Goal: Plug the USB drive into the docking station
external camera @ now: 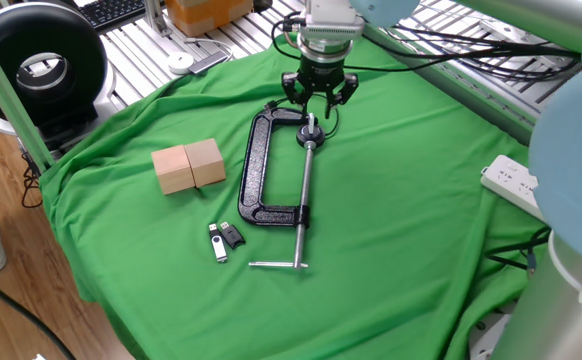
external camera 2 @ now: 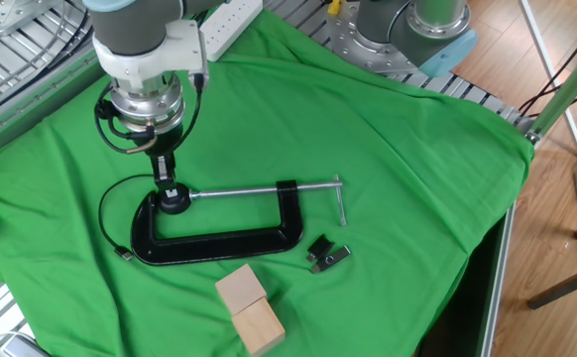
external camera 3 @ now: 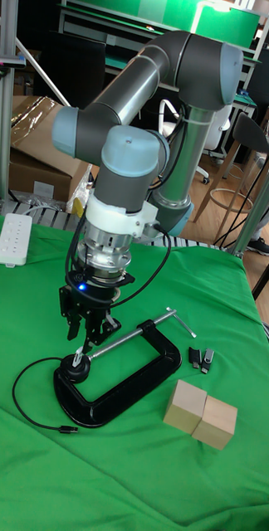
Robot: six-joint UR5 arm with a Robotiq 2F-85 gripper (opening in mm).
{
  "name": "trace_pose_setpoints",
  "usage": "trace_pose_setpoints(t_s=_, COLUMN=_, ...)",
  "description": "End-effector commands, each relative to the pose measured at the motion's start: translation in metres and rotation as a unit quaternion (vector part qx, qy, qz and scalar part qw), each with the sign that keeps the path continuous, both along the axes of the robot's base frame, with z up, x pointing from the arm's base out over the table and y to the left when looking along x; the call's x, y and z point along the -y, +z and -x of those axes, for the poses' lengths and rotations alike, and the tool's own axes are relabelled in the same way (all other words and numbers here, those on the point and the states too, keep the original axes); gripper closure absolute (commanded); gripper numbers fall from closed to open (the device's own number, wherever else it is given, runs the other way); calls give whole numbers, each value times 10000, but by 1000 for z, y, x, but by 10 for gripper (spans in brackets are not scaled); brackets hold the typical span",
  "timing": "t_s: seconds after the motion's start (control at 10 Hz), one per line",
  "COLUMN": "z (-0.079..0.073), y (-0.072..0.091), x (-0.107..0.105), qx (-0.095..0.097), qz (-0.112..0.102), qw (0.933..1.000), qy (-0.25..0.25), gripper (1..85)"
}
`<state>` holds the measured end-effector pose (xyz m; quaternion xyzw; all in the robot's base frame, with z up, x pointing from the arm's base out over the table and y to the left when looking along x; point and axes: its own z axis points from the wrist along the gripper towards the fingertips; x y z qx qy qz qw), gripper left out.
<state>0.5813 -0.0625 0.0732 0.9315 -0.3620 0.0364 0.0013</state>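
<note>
Wooden blocks (external camera: pixel 189 165) sit at left; the USB drive (external camera: pixel 217 242) lies near them on the green-draped desk (external camera: pixel 401 200). Right of these, the gripper (external camera: pixel 317 100), jaws apart, hovers over a C-clamp (external camera: pixel 271 170). No docking station seems visible, so insertion may fail.

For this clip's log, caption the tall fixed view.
UR5 gripper poised above C-clamp on green cloth; USB drive lies untouched beside wooden blocks.
</note>
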Motion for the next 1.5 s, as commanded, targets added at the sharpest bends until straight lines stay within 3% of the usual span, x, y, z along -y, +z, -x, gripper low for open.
trace_pose_setpoints(t_s=0.0, z=0, y=13, x=-11, qx=91, qz=-116, qw=9985, qy=-533, gripper=470)
trace_pose_setpoints(t_s=0.1, z=-2, y=14, x=-24, qx=97, qz=-289, qw=9966, qy=-771, gripper=483)
trace_pose_setpoints(t_s=0.3, z=-2, y=14, x=-23, qx=72, qz=-169, qw=9984, qy=-534, gripper=497)
trace_pose_setpoints(t_s=0.4, z=5, y=10, x=-25, qx=-58, qz=-308, qw=9955, qy=-893, gripper=510)
trace_pose_setpoints(t_s=0.5, z=2, y=9, x=-30, qx=-35, qz=-460, qw=9920, qy=-1174, gripper=523)
trace_pose_setpoints(t_s=0.6, z=-2, y=10, x=-39, qx=8, qz=-707, qw=9788, qy=-1923, gripper=523)
trace_pose_setpoints(t_s=0.7, z=-15, y=13, x=-49, qx=152, qz=-1024, qw=9515, qy=-2899, gripper=523)
trace_pose_setpoints(t_s=0.8, z=-27, y=16, x=-58, qx=250, qz=-1333, qw=9135, qy=-3835, gripper=523)
trace_pose_setpoints(t_s=0.9, z=-34, y=17, x=-60, qx=269, qz=-1504, qw=8687, qy=-4712, gripper=523)
trace_pose_setpoints(t_s=1.0, z=-40, y=17, x=-43, qx=436, qz=-1392, qw=7959, qy=-5876, gripper=527)
trace_pose_setpoints(t_s=1.1, z=-38, y=15, x=-24, qx=530, qz=-1221, qw=6927, qy=-7088, gripper=577)
trace_pose_setpoints(t_s=1.2, z=-34, y=14, x=-7, qx=660, qz=-1090, qw=5539, qy=-8228, gripper=840)
trace_pose_setpoints(t_s=1.3, z=-23, y=12, x=-1, qx=622, qz=-925, qw=4874, qy=-8661, gripper=840)
trace_pose_setpoints(t_s=1.4, z=-21, y=12, x=-12, qx=401, qz=-1003, qw=4529, qy=-8850, gripper=840)
